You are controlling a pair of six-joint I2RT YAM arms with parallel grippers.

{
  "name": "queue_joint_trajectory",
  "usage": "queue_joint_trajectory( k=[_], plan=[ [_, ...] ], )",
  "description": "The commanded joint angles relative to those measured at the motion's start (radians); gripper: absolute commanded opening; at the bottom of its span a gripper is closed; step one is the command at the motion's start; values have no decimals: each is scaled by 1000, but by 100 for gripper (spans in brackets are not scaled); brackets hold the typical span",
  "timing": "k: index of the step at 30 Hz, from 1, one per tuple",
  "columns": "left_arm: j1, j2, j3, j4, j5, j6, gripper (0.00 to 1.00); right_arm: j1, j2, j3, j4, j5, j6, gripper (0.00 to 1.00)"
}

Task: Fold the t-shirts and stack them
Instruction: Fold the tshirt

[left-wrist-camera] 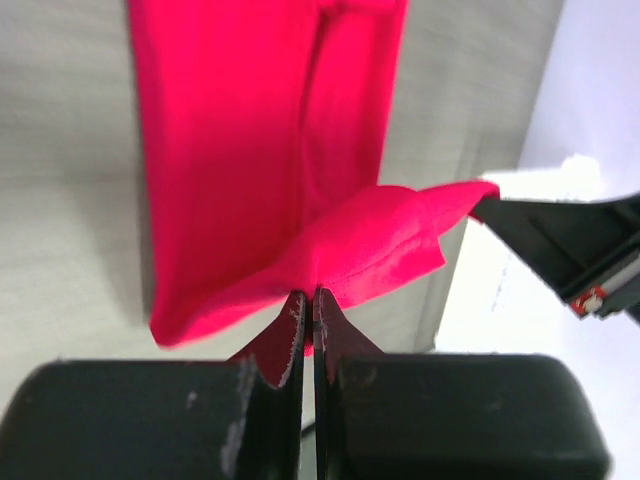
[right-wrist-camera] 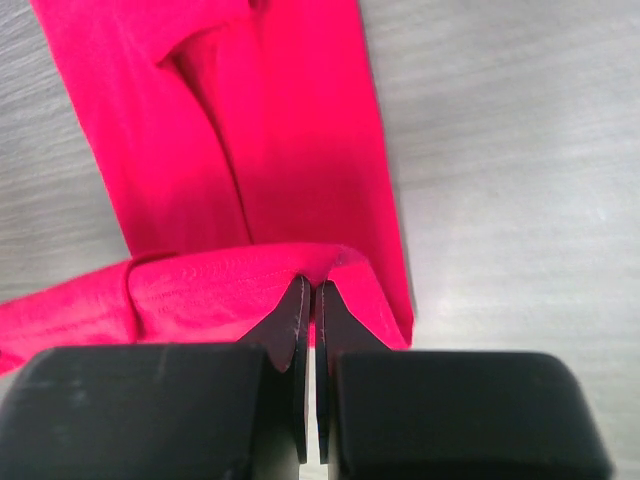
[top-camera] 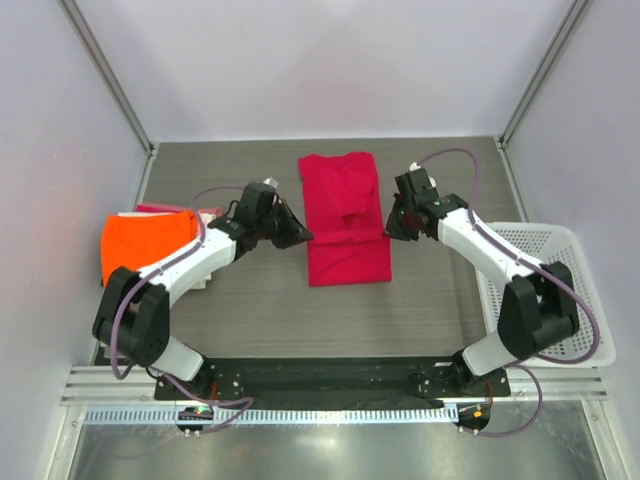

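Both shut on cloth, the left end effector [top-camera: 298, 238] and right end effector [top-camera: 392, 228] pinch the nine and three o'clock edges of the crimson t-shirt [top-camera: 345, 260], half folded at the centre of the tabletop [top-camera: 260, 300], while the orange t-shirt [top-camera: 140, 248] at nine o'clock looks folded, stacking yet undone.

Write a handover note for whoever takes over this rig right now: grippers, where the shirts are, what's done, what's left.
Left gripper: shut on the red t-shirt, at its left edge.
Right gripper: shut on its right edge.
Red t-shirt: centre of the table, narrowed lengthwise, a fold raised across its middle.
Orange t-shirt: folded, at the table's left, with a pale pink one peeking out beside it.
Done: orange folded.
Left: finish the red fold, then probably stack it with the others.
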Motion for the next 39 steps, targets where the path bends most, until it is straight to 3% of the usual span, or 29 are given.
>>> queue_joint_trajectory(
  k=[1,15,16,17,19,22,24,26,32,39],
  plan=[
    [45,67,83,21,36,44,0,-29,66,86,59,-60,-55,1],
    [125,380,327,26,81,48,2,-106,377,346,107,-135,-75,3],
    [129,397,344,27,90,50,17,-109,402,370,106,-139,-75,11],
    [135,428,374,26,84,54,37,-112,423,393,99,-112,-69,57],
    [142,437,388,-8,58,60,77,-112,440,404,92,-81,-69,80],
    [139,352,315,-37,18,106,86,-110,333,263,162,-110,-86,80],
    [126,287,199,-27,-19,116,86,-112,225,128,196,-109,-90,79],
    [113,191,119,4,-36,117,85,-112,154,31,222,-125,-93,69],
    [37,84,-108,90,-7,84,72,-110,-2,-228,279,-253,-64,49],
    [-22,101,-184,162,3,45,58,-112,26,-343,314,-276,-61,47]
  ],
)
